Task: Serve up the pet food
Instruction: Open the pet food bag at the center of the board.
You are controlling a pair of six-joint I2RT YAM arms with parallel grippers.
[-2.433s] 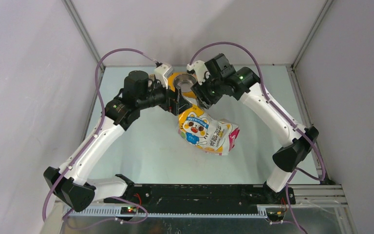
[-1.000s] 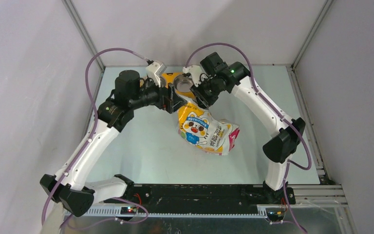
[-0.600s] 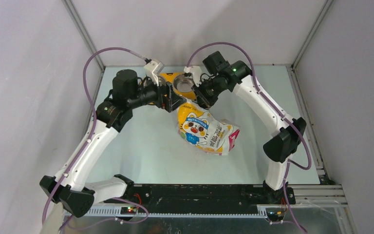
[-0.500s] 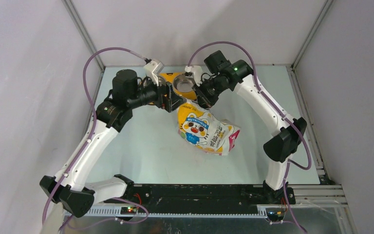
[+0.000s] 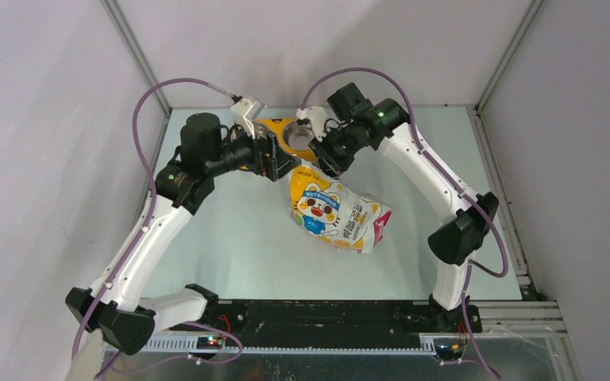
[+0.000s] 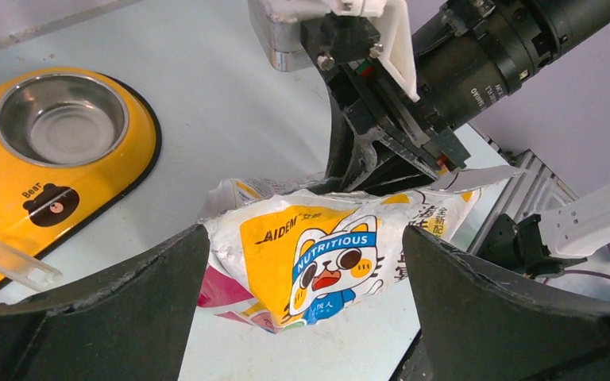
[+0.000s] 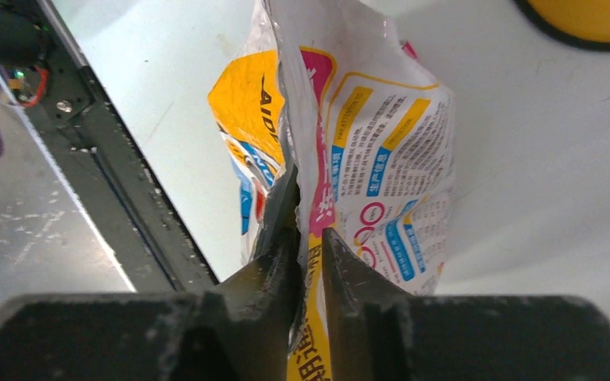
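I see the pet food bag [image 5: 337, 214] lying mid-table [image 5: 230, 238], its top edge pointing to 12 o'clock. My right gripper [image 7: 308, 218] pinches that edge's film between nearly closed fingers. My left gripper [image 6: 302, 238], at 10 o'clock, gapes wide, holding nothing. The yellow feeder [image 5: 279, 127] sits beyond at 12.

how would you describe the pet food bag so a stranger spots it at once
On the pale table, look next to the yellow double-bowl feeder. The pet food bag lies there, its top edge pinched by the right gripper. It is the only glossy pouch: yellow, white and pink, with a cartoon cat.
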